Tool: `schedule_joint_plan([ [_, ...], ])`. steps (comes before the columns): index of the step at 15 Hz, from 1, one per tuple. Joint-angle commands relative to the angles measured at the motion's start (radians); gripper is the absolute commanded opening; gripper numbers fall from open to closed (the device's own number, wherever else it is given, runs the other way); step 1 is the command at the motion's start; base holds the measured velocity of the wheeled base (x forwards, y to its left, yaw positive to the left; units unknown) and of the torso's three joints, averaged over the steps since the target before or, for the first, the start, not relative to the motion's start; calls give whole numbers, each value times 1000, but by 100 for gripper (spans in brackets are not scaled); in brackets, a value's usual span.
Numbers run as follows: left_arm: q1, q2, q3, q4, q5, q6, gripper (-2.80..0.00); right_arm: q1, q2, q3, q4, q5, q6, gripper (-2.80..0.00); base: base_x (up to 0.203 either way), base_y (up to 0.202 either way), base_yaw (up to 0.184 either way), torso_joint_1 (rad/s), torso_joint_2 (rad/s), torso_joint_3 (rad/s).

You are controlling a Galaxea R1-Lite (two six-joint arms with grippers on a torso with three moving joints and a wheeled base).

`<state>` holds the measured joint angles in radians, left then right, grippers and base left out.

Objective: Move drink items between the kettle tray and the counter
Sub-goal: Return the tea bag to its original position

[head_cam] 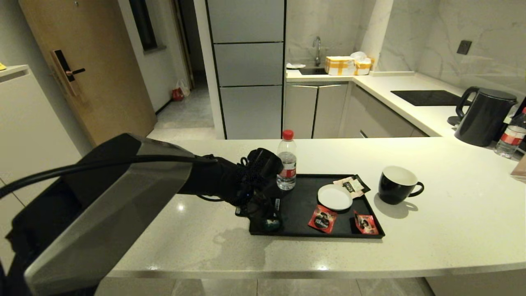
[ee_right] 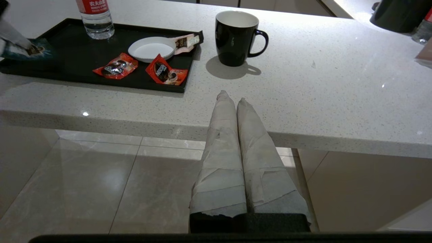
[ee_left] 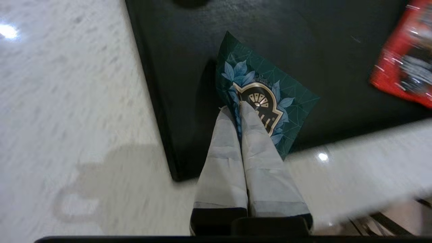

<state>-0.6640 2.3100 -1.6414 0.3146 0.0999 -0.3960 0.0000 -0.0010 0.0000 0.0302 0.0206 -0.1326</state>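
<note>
My left gripper is shut on the dark teal foil sachet, pinching its edge above the near left corner of the matte black kettle tray. In the head view that gripper hangs over the tray corner, with the sachet barely showing. The glossy black mug with white inside stands upright on the speckled counter, just right of the tray, handle to the right. My right gripper is shut and empty, parked above the counter's front edge.
On the tray stand a clear red-capped water bottle, a white saucer, two red sachets and a pale sachet. A black kettle and another bottle stand at the far right.
</note>
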Motion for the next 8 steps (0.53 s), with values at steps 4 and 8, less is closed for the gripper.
schedule_joint_plan([
  [4, -4, 105, -81, -5, 58, -15, -280, 0, -1, 3, 0, 1, -1, -280, 0, 0, 0, 0, 0, 0],
  [8, 0, 146, -147, 6, 115, -34, 0, 0, -1, 3, 0, 1, -1, -280, 0, 0, 0, 0, 0, 0],
])
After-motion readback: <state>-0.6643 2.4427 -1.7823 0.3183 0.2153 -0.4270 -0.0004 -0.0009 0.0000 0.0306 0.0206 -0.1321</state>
